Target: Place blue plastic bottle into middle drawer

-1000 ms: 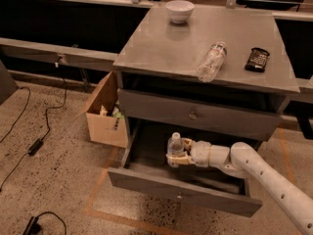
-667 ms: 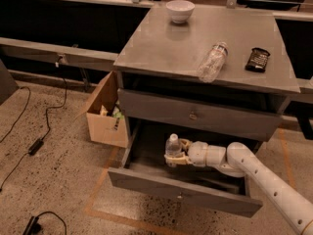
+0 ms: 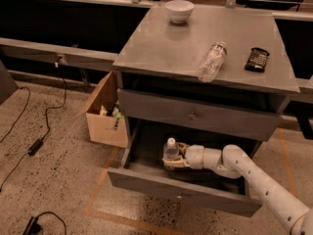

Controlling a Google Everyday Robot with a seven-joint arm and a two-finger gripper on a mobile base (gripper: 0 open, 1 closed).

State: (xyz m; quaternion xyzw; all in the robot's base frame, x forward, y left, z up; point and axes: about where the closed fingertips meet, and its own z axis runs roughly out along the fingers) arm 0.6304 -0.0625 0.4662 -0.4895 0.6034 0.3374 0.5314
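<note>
The hand [image 3: 174, 158] is sitting low inside the pulled-out middle drawer [image 3: 182, 194]. Its tan fingers [image 3: 177, 164] are gripping the lower body of the blue plastic bottle [image 3: 170, 151], wrapped tightly against it. The white arm [image 3: 247, 173] is stretching in from the right. The bottle is standing upright in the tray, left of centre, with its long axis vertical and its white cap pointing straight up under the shut upper drawer [image 3: 195, 115]. The fingers are hiding its base, so I cannot tell whether it is touching the drawer floor. Up on the worktop [image 3: 161, 48], a smaller clear bottle [image 3: 211, 61] is lying on its side, with a white bowl [image 3: 179, 10] behind it and a black object [image 3: 257, 59] to its right. A cardboard box [image 3: 103, 116] is sitting on the floor just left of the cabinet.
</note>
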